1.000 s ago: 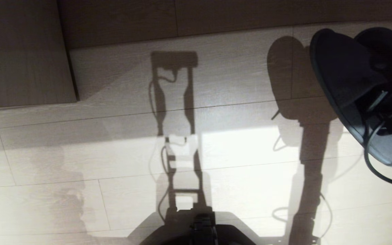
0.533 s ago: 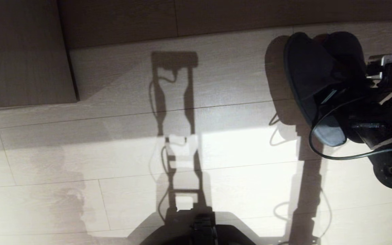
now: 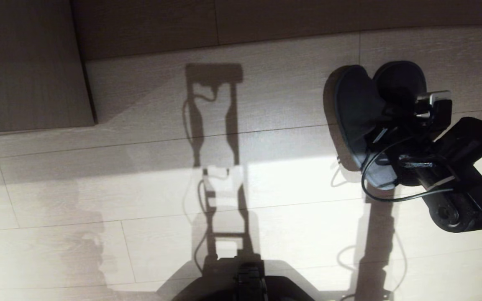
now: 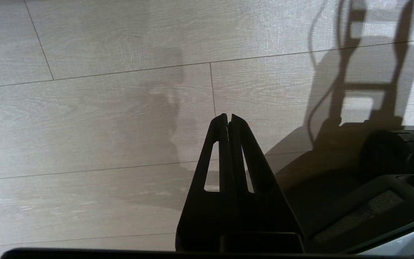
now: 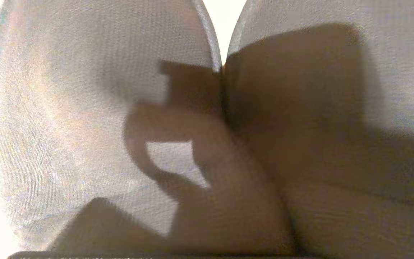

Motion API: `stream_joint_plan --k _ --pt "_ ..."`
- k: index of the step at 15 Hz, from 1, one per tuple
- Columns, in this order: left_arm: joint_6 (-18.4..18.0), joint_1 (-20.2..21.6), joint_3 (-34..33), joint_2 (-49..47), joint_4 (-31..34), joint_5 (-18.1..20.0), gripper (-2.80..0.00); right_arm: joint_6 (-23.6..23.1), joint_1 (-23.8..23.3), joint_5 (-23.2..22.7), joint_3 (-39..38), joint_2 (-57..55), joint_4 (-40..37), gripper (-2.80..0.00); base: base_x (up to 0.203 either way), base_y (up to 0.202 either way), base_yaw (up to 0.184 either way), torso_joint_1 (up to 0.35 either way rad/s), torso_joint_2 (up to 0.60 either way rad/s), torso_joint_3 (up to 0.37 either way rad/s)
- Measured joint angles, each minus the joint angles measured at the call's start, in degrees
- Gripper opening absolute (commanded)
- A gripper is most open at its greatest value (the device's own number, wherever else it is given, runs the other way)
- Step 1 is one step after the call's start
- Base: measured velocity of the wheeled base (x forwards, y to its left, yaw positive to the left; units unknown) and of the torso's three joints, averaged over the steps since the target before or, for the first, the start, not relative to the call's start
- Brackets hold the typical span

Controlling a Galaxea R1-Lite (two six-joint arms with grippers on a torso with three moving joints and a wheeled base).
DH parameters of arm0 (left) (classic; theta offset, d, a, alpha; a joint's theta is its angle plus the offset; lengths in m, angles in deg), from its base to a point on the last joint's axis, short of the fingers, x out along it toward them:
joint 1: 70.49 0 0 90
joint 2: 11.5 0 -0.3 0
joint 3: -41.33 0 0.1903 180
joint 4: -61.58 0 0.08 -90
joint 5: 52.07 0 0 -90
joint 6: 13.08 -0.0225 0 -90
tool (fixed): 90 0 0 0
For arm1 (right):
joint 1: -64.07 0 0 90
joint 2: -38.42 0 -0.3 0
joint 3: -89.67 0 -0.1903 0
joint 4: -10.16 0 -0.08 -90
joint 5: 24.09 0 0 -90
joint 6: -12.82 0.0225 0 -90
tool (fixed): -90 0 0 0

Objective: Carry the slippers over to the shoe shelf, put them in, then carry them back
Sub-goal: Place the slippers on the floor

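**Slippers at the floor, release pending**

Floor fills the head view: pale wood planks, hard shadows from the robot. Wood-grain panel sits far across the planks from the slippers; cannot tell if it belongs to the shoe shelf.

Slippers are a pair, side by side, toes pointing away from the robot, at or just above the floor with their shadow tight against them. Right gripper is at their heel end; fingers hidden behind the wrist, judged nearly closed, pinching the pair.

Step, as a judgement: setting the pair down, likely the bring-back leg. Next move calls for flat contact, then opening the fingers and backing off clear of the toe bands.

Right wrist view gives only the two rounded slipper ends touching along their inner edges, no floor contact visible. Left wrist view shows the left gripper parked over bare floor near the robot's base, fingers closed, holding nothing.
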Motion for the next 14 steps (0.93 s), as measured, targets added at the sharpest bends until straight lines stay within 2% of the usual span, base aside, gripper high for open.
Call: stream_joint_plan --k 6,14 --pt "0.02 0.00 0.00 0.00 0.02 -0.03 -2.80 -0.33 0.05 0.20 -0.10 -1.44 -0.42 0.00 0.000 0.000 0.000 0.000 0.00 0.000" --pt "0.09 0.00 0.00 0.00 -0.02 0.00 -2.80 -2.20 -0.24 1.06 -4.50 2.60 -1.76 0.00 0.000 0.000 0.000 0.000 0.00 0.000"
